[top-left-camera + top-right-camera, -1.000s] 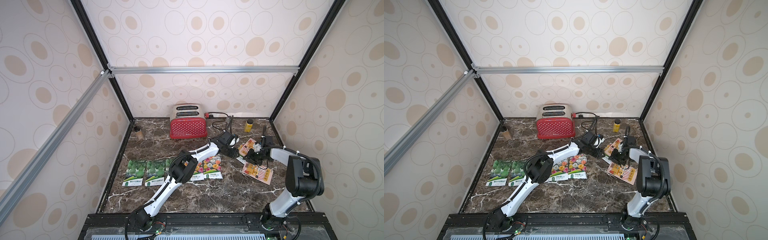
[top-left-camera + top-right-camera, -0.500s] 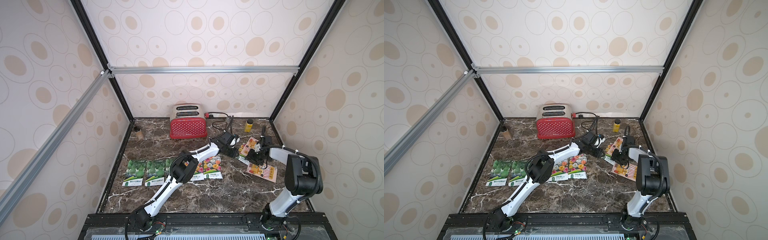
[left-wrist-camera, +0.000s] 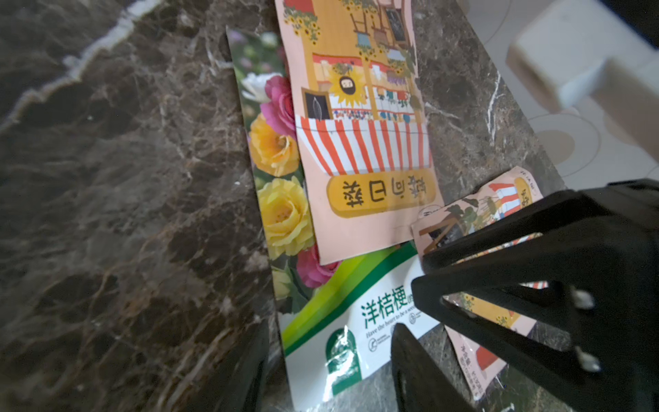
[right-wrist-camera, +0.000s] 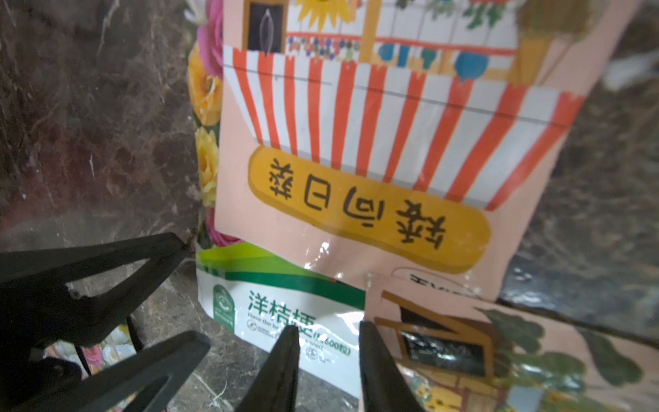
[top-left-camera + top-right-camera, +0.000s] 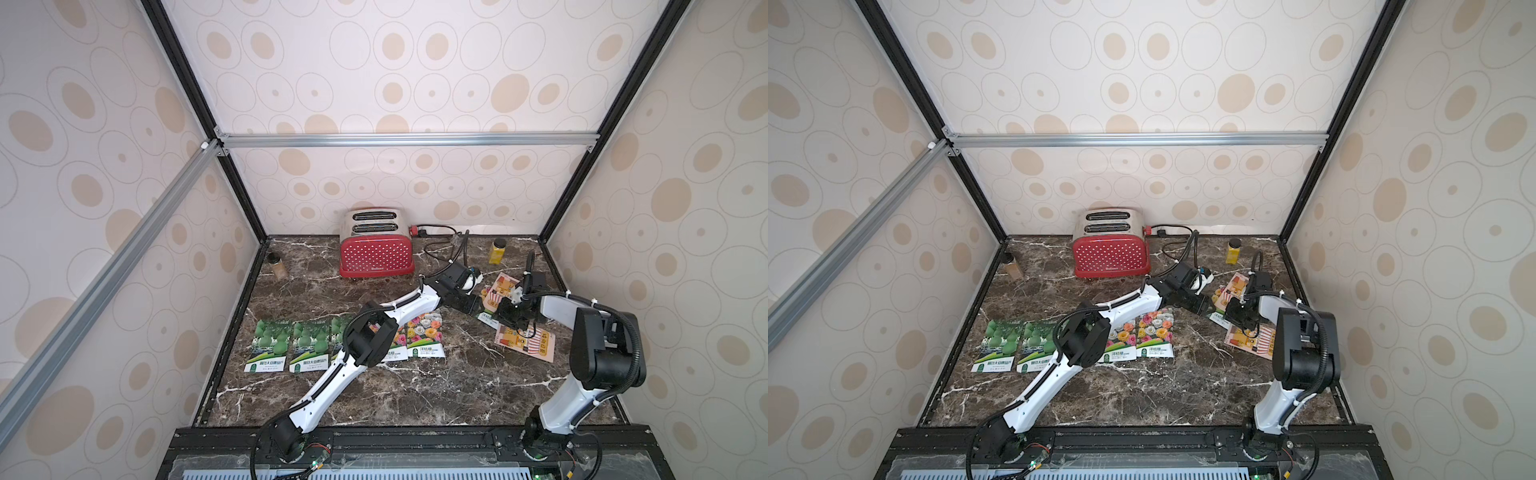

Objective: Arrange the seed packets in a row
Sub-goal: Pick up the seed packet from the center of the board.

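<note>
The seed packets lie flat on the marble. Three green gourd packets (image 5: pixel 266 345) (image 5: pixel 309 345) and two flower packets (image 5: pixel 424 338) form a line at the left, and my left arm's elbow hides part of it. To the right, a peach shop packet (image 5: pixel 498 291) (image 3: pixel 356 160) overlaps a third flower packet (image 3: pixel 278 178) (image 4: pixel 271 306). A second peach packet (image 5: pixel 525 343) (image 4: pixel 499 339) lies beside them. My left gripper (image 5: pixel 471 306) (image 3: pixel 331 324) is open, its fingers straddling that flower packet's white corner. My right gripper (image 5: pixel 506 318) (image 4: pixel 328 328) stands over the same white band with a narrow gap, holding nothing.
A red dotted toaster (image 5: pixel 376 255) stands at the back with its black cord (image 5: pixel 440 241) trailing right. A yellow jar (image 5: pixel 497 251) is at the back right and a brown spice jar (image 5: pixel 277 266) at the back left. Enclosure walls close in on three sides.
The right wrist has shifted a little and the nearer peach packet has slid slightly right. The left arm has barely moved.
</note>
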